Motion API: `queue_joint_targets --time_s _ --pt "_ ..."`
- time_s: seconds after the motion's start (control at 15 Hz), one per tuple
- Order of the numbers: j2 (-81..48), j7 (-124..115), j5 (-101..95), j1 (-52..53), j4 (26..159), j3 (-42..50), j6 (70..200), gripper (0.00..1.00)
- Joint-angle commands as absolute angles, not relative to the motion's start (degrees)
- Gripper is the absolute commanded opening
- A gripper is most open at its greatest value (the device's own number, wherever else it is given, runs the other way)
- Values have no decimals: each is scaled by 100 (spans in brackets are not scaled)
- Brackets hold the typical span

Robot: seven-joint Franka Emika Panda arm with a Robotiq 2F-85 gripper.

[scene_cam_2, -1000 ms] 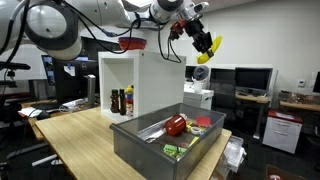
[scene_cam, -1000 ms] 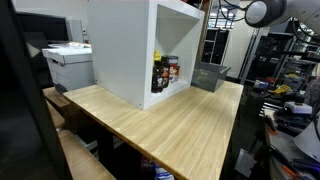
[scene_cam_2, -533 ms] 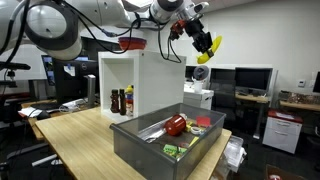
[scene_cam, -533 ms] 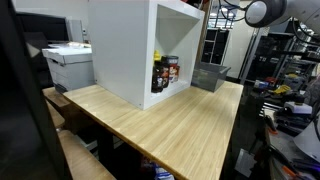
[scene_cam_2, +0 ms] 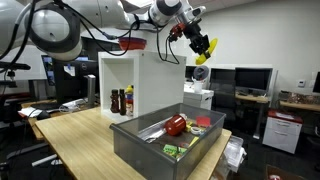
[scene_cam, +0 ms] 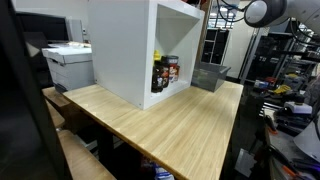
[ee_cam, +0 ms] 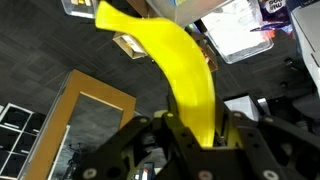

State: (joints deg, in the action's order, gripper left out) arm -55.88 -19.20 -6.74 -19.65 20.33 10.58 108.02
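Aloft: tool (scene_cam_2: 202, 40) clamped on yellow banana (scene_cam_2: 212, 46), well above grey bin (scene_cam_2: 140, 150) on wooden table (scene_cam_2: 75, 128). Wrist view: fingers (ee_cam: 140, 140) pinch banana's one end, rest curving away.

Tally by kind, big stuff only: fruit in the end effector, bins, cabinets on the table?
banana: 1, gripped in the end effector
grey bin: 1
white cabinet: 1
Total: 3
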Motion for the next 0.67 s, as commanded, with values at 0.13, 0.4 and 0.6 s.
queue_joint_targets --time_s 0.13,0.4,0.6 --pt "-5467 -1026 -428 -1956 2134 722 11015 12" --pt "-5447 -742 -414 -1988 2110 649 11055 12" --pt "-5415 -562 -359 -2024 2086 592 11147 12"
